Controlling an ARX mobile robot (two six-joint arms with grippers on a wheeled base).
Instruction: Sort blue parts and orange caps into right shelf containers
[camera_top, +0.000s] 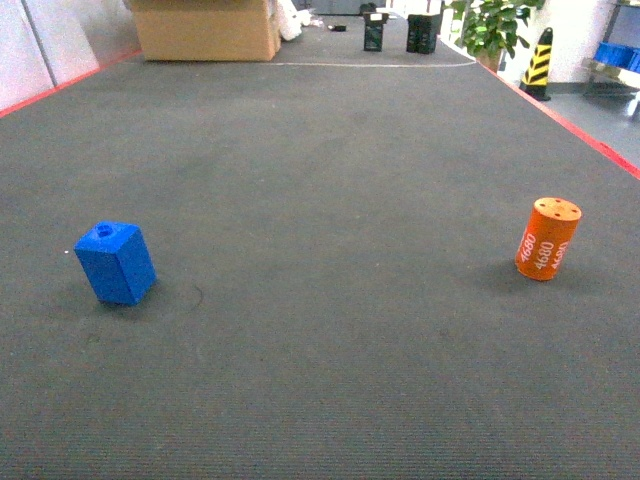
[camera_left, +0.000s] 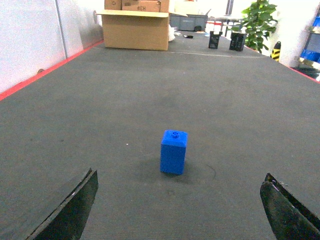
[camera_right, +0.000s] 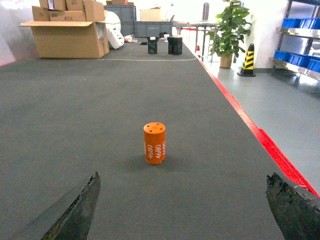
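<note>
A blue part (camera_top: 115, 262) stands upright on the dark grey mat at the left, and an orange cap (camera_top: 546, 238) with white "4680" lettering stands at the right. Neither gripper shows in the head view. In the left wrist view my left gripper (camera_left: 179, 212) is open and empty, with the blue part (camera_left: 173, 151) a short way ahead, centred between the fingers. My right gripper (camera_right: 182, 212) is likewise open and empty, the orange cap (camera_right: 154, 143) ahead and slightly left of centre. Blue shelf containers (camera_right: 301, 23) sit on the steel shelf (camera_right: 295, 67) far off to the right.
A red stripe (camera_right: 260, 135) marks the mat's right edge, with bare floor beyond. At the far end stand a cardboard box (camera_top: 205, 30), two black objects (camera_top: 400, 30), a potted plant (camera_right: 227, 30) and a yellow-black cone (camera_top: 538, 62). Another red stripe (camera_left: 40, 72) runs along the left wall.
</note>
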